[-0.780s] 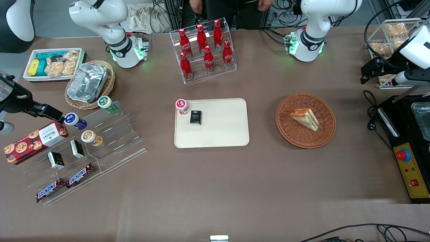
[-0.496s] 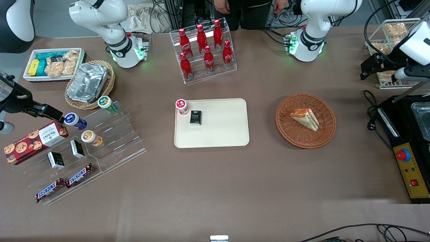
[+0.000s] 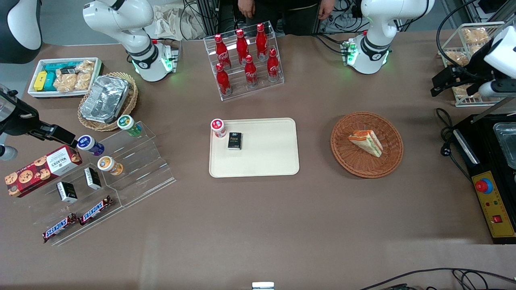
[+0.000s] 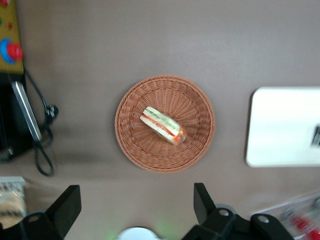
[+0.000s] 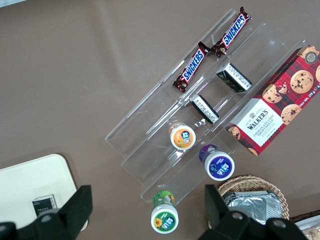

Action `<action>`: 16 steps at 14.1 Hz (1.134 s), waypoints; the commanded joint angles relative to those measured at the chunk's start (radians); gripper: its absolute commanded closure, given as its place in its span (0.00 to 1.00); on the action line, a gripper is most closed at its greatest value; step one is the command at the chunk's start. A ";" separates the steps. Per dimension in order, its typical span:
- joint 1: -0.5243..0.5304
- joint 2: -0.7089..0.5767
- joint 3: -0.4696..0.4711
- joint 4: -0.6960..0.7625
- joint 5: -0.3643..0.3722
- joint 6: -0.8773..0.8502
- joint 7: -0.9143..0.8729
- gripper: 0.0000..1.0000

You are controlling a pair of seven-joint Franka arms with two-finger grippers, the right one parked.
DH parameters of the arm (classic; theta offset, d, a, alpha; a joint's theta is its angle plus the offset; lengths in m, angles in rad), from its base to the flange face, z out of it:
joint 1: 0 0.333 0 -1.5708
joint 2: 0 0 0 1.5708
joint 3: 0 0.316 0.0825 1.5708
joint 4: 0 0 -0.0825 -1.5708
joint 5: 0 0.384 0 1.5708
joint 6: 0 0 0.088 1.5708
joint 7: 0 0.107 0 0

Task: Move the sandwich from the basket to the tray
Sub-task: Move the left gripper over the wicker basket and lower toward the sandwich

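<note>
— Where's the sandwich (image 3: 366,142)?

— Lying in the basket (image 3: 345,157), a round, shallow dish of reddish-brown woven wicker. The sandwich is a small triangular wedge of white bread with orange, red and green layers showing along its cut face, under a clear glossy wrap. It sits near the basket's middle.

— And the tray (image 3: 266,161)?

— Flat on the matte brown worktop (image 3: 258,225), well apart from the basket, toward the parked arm's end of the worktop. It is a smooth cream-beige plastic rectangle with rounded corners and a low rim. A small black box (image 3: 234,141) lies on it, and a little round tub with a red and white lid (image 3: 218,127) stands at the tray corner farthest from the basket and from the front camera.

— What about the gripper (image 3: 439,85)?

— It hangs high above the worktop, farther from the front camera than the basket and toward the working arm's end. From the wrist camera its two black, blocky fingers (image 4: 67,205) stand wide apart with nothing between them, and the basket with its sandwich shows between them well below.
</note>
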 commanded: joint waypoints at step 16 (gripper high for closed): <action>-0.022 0.005 -0.077 -0.353 -0.001 0.314 -0.958 0.00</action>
